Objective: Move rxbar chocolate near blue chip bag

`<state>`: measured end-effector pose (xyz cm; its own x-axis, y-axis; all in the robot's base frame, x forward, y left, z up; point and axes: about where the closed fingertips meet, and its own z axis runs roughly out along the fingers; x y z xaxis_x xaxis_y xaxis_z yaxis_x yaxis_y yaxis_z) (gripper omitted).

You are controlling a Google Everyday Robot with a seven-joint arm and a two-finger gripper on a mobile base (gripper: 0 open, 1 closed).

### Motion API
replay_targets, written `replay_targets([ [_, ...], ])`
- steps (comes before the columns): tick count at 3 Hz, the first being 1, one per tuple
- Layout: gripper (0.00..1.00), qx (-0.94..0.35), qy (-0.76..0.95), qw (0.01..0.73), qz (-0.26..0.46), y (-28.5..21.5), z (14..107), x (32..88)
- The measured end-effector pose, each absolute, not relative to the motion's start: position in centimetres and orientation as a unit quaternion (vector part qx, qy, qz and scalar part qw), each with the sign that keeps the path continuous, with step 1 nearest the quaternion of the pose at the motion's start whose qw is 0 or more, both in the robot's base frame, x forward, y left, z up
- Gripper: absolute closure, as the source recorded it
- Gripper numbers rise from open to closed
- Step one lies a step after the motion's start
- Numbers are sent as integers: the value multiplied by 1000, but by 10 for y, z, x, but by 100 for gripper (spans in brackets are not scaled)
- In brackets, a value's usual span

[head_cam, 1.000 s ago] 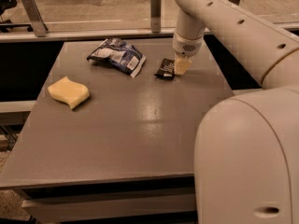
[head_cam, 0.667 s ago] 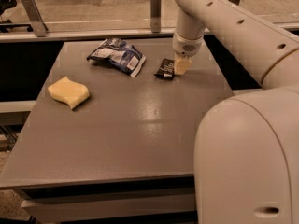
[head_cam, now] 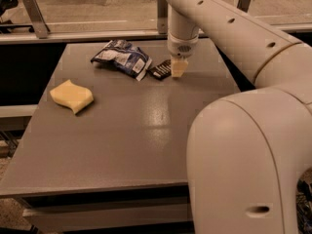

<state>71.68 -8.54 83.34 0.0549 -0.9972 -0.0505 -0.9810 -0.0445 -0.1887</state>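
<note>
Dark brown-black wrapper marks the flat rxbar chocolate [head_cam: 160, 70] just right of the crumpled dark-blue foil chip bag [head_cam: 122, 57], perhaps touching it, my gripper [head_cam: 179, 68] down beside it, whether grasping or released I cannot tell, but I'd keep sliding the bar toward the bag, then lift straight.

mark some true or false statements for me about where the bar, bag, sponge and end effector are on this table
1. The rxbar chocolate lies between the blue chip bag and the end effector. True.
2. The yellow sponge sits on top of the blue chip bag. False: it lies apart from the bag, toward the picture's left side of the table.
3. The end effector is low, at the bar's end that faces away from the bag. True.
4. The blue chip bag hangs over the table's near edge. False: it lies toward the far edge.
</note>
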Motion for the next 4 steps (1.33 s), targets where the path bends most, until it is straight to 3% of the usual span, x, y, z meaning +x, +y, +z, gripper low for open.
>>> replay_targets([
  [2,100,-748,656,60,-80,-37,859,720],
  [4,100,-739,658,79,-123,-54,919,708],
])
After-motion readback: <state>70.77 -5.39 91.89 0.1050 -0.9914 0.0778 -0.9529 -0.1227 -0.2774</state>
